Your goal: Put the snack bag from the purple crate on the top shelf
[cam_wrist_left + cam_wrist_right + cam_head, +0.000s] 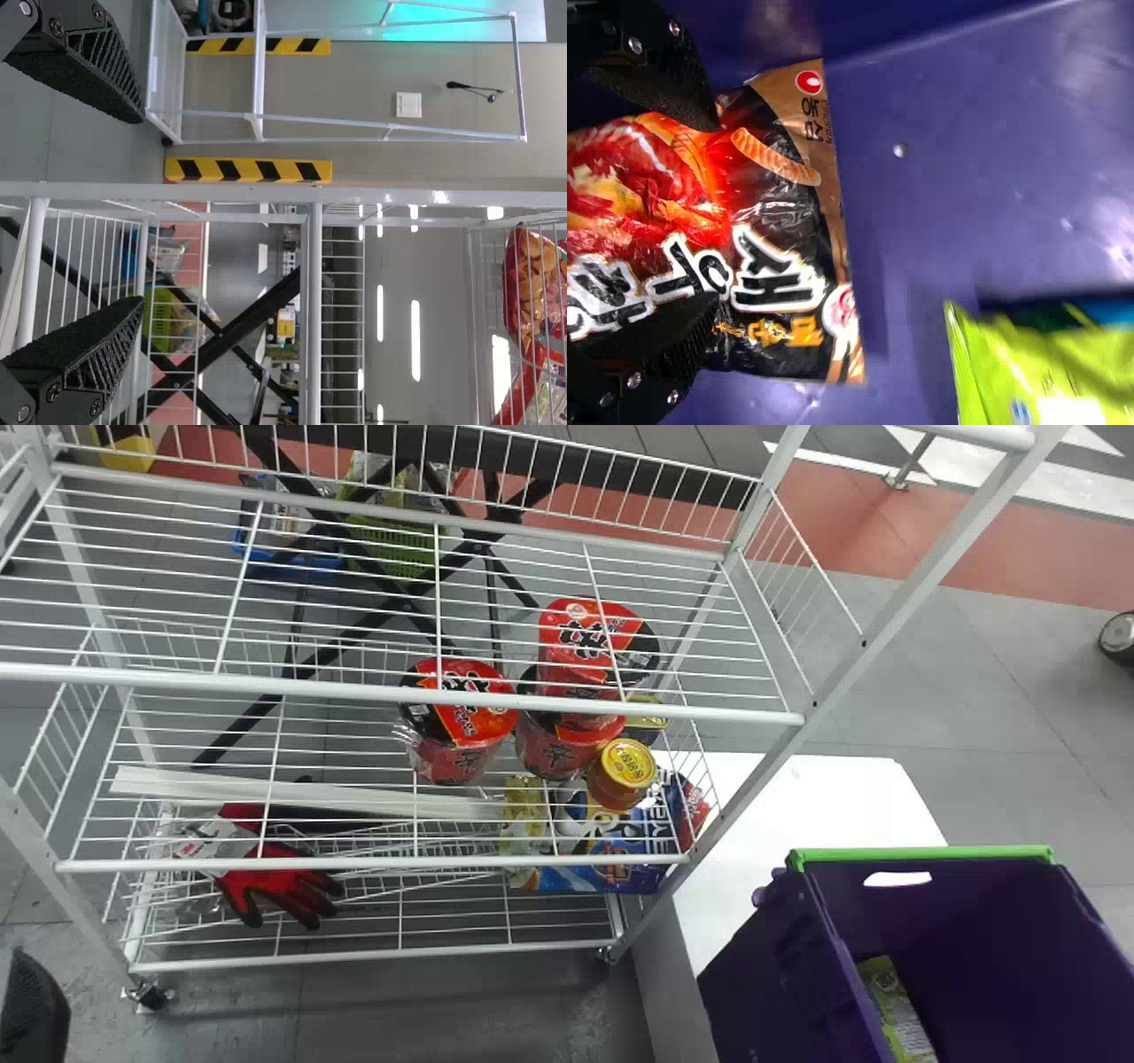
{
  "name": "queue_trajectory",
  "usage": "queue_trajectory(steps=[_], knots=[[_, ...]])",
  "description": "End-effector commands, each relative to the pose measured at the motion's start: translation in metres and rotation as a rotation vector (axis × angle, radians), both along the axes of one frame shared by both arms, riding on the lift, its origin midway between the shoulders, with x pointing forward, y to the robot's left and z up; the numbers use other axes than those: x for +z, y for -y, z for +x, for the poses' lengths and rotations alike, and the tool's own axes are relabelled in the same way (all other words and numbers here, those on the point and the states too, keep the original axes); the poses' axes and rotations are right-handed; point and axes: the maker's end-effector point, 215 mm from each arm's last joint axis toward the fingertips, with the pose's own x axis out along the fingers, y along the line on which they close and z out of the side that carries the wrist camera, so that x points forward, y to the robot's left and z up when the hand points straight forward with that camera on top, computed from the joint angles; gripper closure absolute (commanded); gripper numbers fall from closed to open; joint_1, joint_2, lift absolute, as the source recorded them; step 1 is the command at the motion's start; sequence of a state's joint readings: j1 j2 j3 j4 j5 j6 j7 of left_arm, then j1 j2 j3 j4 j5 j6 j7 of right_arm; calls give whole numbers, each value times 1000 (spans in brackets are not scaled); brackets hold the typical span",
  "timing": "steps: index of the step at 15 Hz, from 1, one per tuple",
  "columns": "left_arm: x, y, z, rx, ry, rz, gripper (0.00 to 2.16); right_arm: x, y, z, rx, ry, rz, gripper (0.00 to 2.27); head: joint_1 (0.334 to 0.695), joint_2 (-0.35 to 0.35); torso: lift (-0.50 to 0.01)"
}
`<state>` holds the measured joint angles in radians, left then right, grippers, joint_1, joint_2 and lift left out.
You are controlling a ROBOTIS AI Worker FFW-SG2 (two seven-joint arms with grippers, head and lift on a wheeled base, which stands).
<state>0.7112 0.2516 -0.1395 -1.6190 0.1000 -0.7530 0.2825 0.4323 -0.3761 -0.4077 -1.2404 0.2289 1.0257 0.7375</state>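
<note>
Nearest, at four o'clock in the head view, sits the purple crate (771, 965) with its green rim. In the right wrist view, the right gripper (716, 212) has its fingers well apart over a black and brown snack bag (784, 292); the bag lies between them against the purple plastic, not clamped. A lime-green packet (1036, 376) lies near it. At eight o'clock, low by the edge, is the left gripper (31, 1010), its fingers wide apart and nothing between them, facing the rack.

Past the crate, toward three o'clock, is a white table (815, 797). On the rack (372, 862), red gloves (283, 890) lie at eight o'clock and a blue packet (602, 877) at six. Higher, red noodle cups (461, 722) stand from eleven to twelve, by a yellow-lidded jar (625, 766). Farthest, at eleven, a green basket (390, 545) shows through the wires.
</note>
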Motion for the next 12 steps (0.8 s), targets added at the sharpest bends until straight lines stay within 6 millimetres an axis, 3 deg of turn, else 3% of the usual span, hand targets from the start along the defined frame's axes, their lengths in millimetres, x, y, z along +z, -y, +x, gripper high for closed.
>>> queue_trajectory(steps=[1,2,3,4,5,8,12], knots=[[1,-2,1,3,2,0,87,-2,-5,2,1,5,8,650,695,-350,-452],[1,-2,1,3,2,0,87,0,-3,5,-26,20,11,1187,695,-350,-452],[1,-3,1,4,2,1,87,3,-2,9,-56,38,20,1571,695,-350,-452],[1,-3,1,4,0,1,87,4,-2,10,-71,45,27,1892,695,-350,-452],[1,-3,2,3,0,1,87,6,-1,11,-67,43,22,2020,695,-350,-452],[0,-2,3,4,-6,0,87,20,-4,15,-91,48,42,2044,695,-350,-452],[-1,0,3,4,-13,-2,87,37,11,19,-78,87,48,2044,695,-350,-452]])
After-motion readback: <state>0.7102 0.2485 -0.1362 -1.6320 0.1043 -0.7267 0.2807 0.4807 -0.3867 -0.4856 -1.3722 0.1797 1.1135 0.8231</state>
